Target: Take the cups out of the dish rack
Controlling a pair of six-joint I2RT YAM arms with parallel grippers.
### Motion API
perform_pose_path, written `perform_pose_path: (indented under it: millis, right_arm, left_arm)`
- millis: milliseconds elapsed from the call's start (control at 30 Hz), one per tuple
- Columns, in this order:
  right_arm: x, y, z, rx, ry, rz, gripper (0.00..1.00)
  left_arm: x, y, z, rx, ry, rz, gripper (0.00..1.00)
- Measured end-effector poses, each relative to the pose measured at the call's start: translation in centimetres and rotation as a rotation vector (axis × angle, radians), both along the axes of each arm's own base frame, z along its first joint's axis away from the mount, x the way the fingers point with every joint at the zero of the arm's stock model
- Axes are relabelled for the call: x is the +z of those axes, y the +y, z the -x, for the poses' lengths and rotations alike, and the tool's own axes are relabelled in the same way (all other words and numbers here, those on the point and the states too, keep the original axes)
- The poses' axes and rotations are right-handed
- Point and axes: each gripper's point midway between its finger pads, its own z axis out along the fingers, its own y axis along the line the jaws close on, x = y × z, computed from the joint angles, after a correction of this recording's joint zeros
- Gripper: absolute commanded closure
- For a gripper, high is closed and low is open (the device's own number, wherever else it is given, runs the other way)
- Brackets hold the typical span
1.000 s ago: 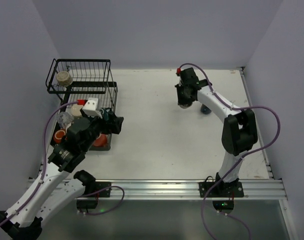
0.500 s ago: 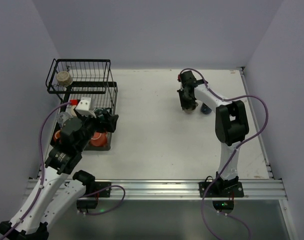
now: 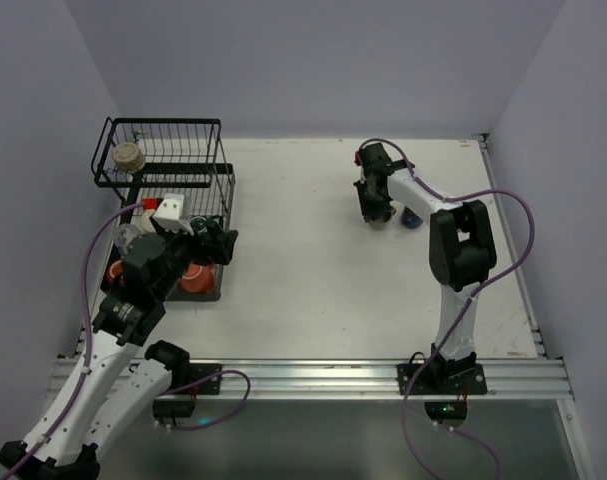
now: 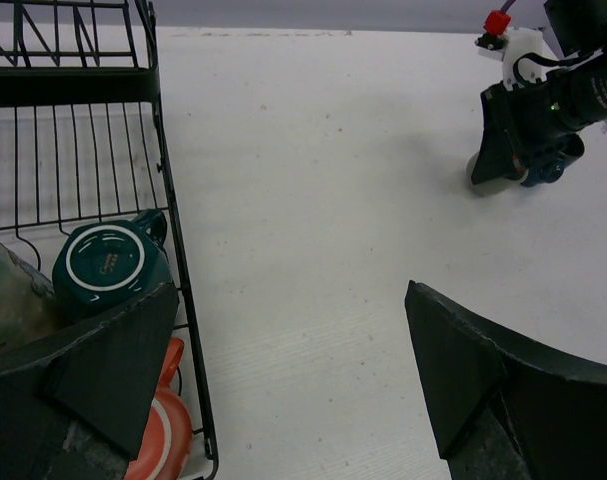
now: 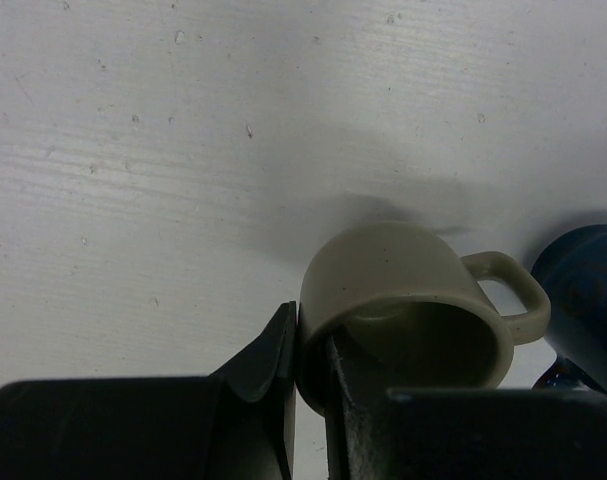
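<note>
Teal cup [image 4: 108, 262], orange-red cup [image 4: 168, 440] in black wire rack [image 4: 73, 86] — olive mug [image 5: 403, 290], apparently upright, beside blue cup [image 5: 583, 285].

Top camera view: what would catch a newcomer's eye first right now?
The right gripper pinches the wall of a grey mug on the right half of the table, beside a blue cup. On the left, the left gripper hangs wide open at the dish rack's edge, near a teal cup and an orange cup.

A white table [image 3: 313, 260], faintly speckled, is lying under soft, even light that is casting only weak shadows. Pale lavender-grey walls are closing it in: a back wall [image 3: 313, 60], a left wall [image 3: 28, 120] and a right wall [image 3: 583, 120]. An aluminium rail [image 3: 313, 378] is running along its near edge, with a dark grey surface [image 3: 363, 445] showing below.
</note>
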Motion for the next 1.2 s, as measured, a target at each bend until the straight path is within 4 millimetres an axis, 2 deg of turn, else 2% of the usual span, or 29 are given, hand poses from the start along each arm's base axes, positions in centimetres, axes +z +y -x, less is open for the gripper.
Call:
perform_pose_path:
  millis: [167,233,433,633,767,867,1000,1133,1200]
  right_arm:
    - [0.0,0.0,0.0,-0.001,0.000,-0.001,0.79]
    - [0.0,0.0,0.0,-0.001,0.001,-0.001,0.72]
    - [0.0,0.1,0.0,-0.001,-0.001,-0.004,0.68]
    - [1.3,0.6,0.0,0.002,-0.021,-0.041,0.43]
    - [5.0,1.3,0.3,0.009,-0.097,-0.097,0.17]
    - [9.2,2.4,1.4,0.027,-0.207,-0.193,0.14]
    - [13.8,4.8,5.0,0.083,-0.358,-0.356,0.14]
    - [15.1,6.7,8.2,0.133,-0.419,-0.483,0.16]
    - [14.6,6.9,8.9,0.132,-0.426,-0.518,0.16]
  left_arm:
    - [-0.1,0.1,-0.1,0.004,0.003,-0.002,0.00]
    - [-0.1,0.2,-0.2,0.011,0.003,-0.003,0.00]
    - [-0.3,0.4,-0.3,0.019,0.006,-0.012,0.00]
    - [-0.5,0.7,-0.6,0.044,0.014,-0.021,0.00]
    - [-0.5,1.0,-1.4,0.076,0.045,-0.038,0.00]
    - [2.2,1.7,-2.9,0.144,0.044,-0.049,0.00]
    - [8.1,3.0,-6.0,0.276,-0.012,-0.053,0.00]
    - [13.2,4.3,-9.4,0.402,-0.049,-0.051,0.01]
    - [14.4,5.3,-11.2,0.463,-0.047,-0.056,0.02]
